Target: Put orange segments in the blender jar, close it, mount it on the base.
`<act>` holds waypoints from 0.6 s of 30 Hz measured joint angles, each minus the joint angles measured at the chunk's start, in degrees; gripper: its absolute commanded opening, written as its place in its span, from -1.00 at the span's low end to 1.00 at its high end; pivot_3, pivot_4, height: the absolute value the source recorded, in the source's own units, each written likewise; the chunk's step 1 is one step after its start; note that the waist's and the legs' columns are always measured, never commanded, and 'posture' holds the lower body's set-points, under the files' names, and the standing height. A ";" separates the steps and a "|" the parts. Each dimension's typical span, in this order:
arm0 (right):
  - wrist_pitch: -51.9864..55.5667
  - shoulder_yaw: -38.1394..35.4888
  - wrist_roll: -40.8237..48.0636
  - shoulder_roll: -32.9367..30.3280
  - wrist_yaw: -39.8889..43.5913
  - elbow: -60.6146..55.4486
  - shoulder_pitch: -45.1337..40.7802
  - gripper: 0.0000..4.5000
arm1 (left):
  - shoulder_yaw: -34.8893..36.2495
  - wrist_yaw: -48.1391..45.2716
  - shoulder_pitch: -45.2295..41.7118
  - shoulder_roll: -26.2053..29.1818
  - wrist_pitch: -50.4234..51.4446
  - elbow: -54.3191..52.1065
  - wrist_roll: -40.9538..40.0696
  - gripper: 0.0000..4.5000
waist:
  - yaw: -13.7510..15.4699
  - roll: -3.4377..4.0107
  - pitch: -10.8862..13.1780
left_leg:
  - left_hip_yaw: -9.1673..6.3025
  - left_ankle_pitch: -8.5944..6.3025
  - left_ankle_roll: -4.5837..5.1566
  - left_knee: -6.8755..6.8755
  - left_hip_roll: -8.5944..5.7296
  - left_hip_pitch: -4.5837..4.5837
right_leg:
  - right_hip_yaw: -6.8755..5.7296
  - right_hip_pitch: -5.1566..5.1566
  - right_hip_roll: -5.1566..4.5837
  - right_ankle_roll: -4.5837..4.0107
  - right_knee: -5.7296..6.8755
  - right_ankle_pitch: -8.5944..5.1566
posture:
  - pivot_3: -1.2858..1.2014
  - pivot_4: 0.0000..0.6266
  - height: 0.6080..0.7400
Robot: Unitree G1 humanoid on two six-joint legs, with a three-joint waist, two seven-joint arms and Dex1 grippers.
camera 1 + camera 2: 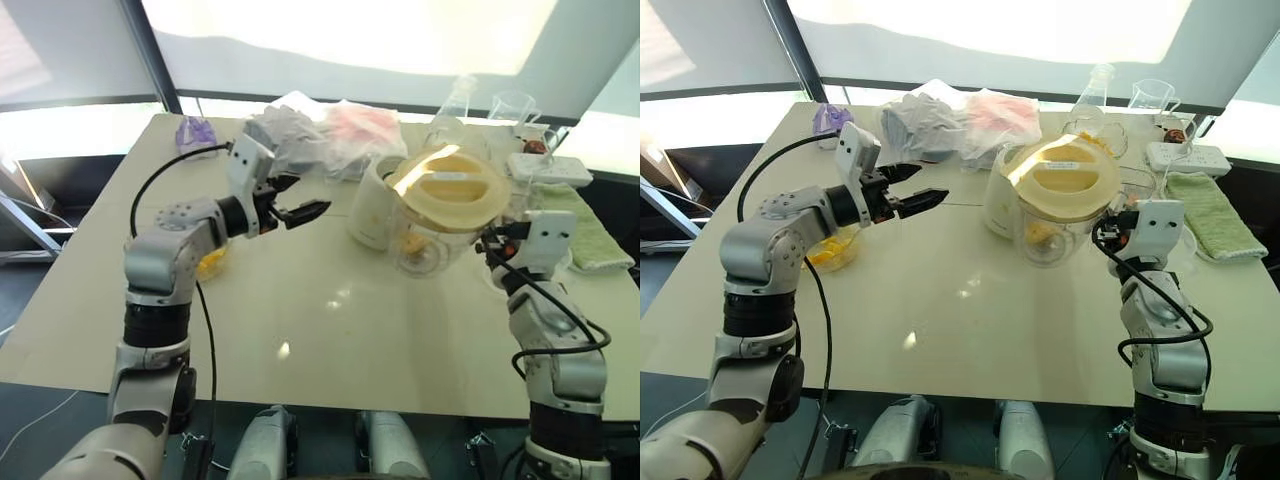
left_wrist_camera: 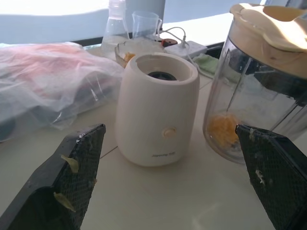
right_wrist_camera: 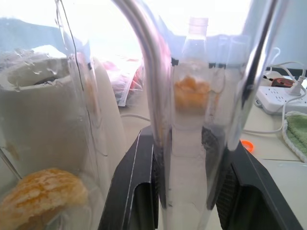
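Up close, the right wrist view shows the right gripper (image 3: 184, 184) clamped on the clear handle (image 3: 189, 143) of the blender jar (image 1: 440, 215), one black finger on each side, with orange segments (image 3: 41, 196) lying in the jar's bottom. From the head views, the jar is held upright in the air with its pale-yellow lid (image 1: 447, 187) on, just beside the cream-white base (image 2: 158, 110). The left gripper (image 1: 300, 212) hovers over the beige table (image 1: 330, 330), jaws spread wide and holding nothing; in its wrist view the base sits between its fingers (image 2: 72, 177), which carry bits of pulp. Behind lie crumpled plastic bags (image 1: 335, 130), a conical flask (image 1: 1095, 90) and a power strip (image 1: 1187, 156).
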 measured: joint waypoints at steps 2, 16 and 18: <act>3.44 -1.91 1.98 -2.29 0.15 -1.68 -2.52 -0.60 | -0.71 -0.21 0.74 0.55 -0.34 0.00 -0.76 1.00 | 0.02 0.03 0.05 | 0.03 0.01 -0.01 0.02 -0.02 -0.02 | 0.04 0.00 -0.02 -0.11 -0.03 -0.05 | 0.03 -0.52 1.00; 15.08 -4.34 6.54 -9.31 -1.89 9.28 -33.36 -0.60 | -2.75 2.22 2.51 1.19 -1.75 -1.89 -4.46 1.00 | -0.51 0.13 0.15 | 0.03 0.01 0.00 -0.07 0.00 -0.06 | 0.00 -0.04 0.00 0.07 -0.08 0.06 | 0.03 -0.52 1.00; 14.51 -3.17 5.74 -9.34 -1.37 14.55 -35.61 -0.60 | -2.79 2.62 2.63 1.42 -2.10 -2.15 -4.63 1.00 | -0.66 0.13 0.15 | 0.05 0.01 0.00 -0.08 -0.02 -0.10 | 0.00 -0.04 -0.03 0.08 -0.15 0.06 | 0.03 -0.52 1.00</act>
